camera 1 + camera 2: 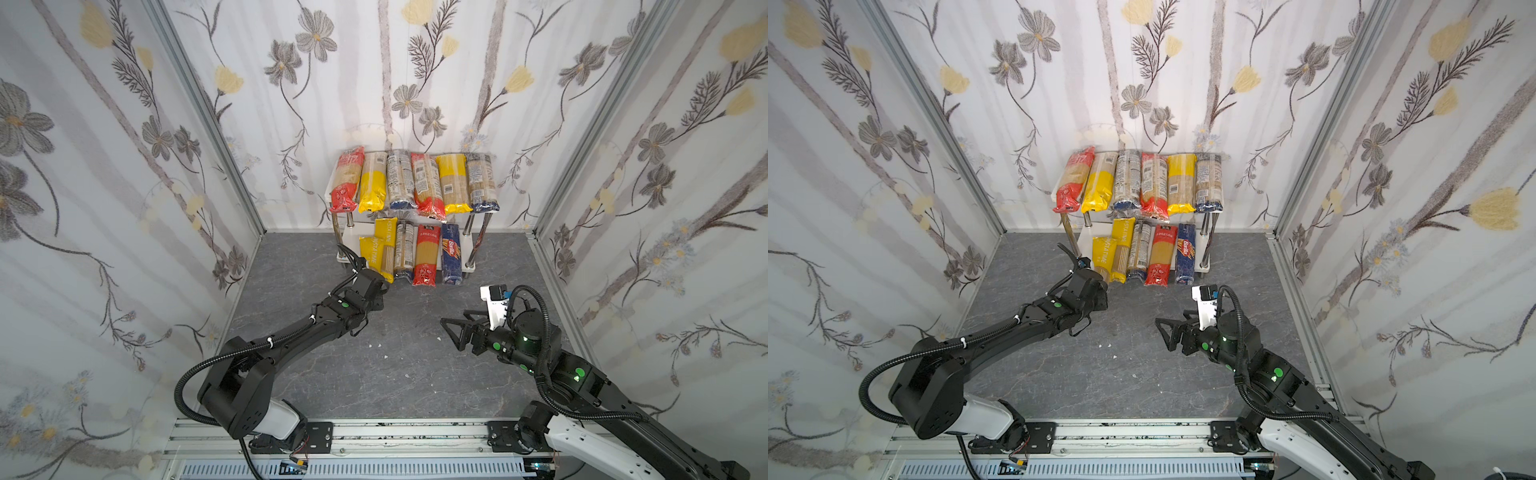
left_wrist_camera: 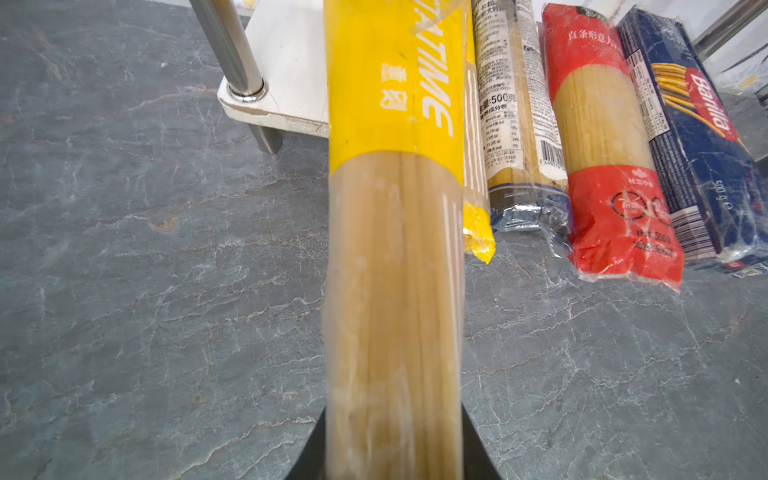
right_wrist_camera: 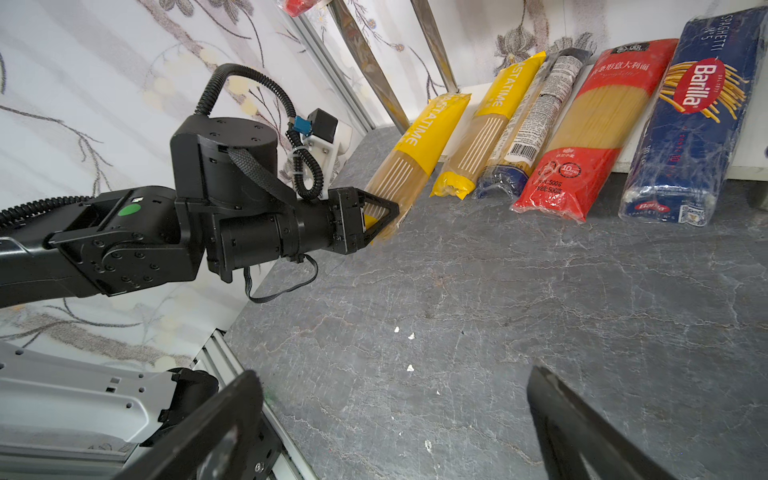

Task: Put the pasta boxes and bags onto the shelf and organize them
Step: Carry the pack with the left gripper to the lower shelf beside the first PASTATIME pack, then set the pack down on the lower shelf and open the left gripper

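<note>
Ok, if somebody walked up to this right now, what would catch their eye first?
The colourful row of six spaghetti packs on top of the shelf at the back, with more poking out of its lower tier. Next, the left arm's jaws are shut on a yellow spaghetti bag at that tier's left end, while the right arm's jaws hang wide open and empty over the grey floor.
</note>
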### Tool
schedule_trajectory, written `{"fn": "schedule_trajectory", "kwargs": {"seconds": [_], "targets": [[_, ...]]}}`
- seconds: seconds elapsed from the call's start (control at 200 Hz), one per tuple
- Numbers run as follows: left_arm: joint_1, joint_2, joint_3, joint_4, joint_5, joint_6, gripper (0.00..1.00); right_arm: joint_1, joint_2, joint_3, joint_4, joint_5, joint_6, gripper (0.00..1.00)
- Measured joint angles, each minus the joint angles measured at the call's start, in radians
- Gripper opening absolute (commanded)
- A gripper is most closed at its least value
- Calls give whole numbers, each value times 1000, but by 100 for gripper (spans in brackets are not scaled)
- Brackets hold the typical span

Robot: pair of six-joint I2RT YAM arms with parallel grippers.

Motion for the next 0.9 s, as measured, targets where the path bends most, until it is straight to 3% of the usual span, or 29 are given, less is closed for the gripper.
{"fn": "schedule_trajectory", "kwargs": {"seconds": [0.465,0.899], "targets": [[59,245,212,22,-43,174,0,-52,-8,18,-15,-1,-15,100],[157,389,360,51,-42,242,0,-157,61,79,-21,-54,-51,100]]}}
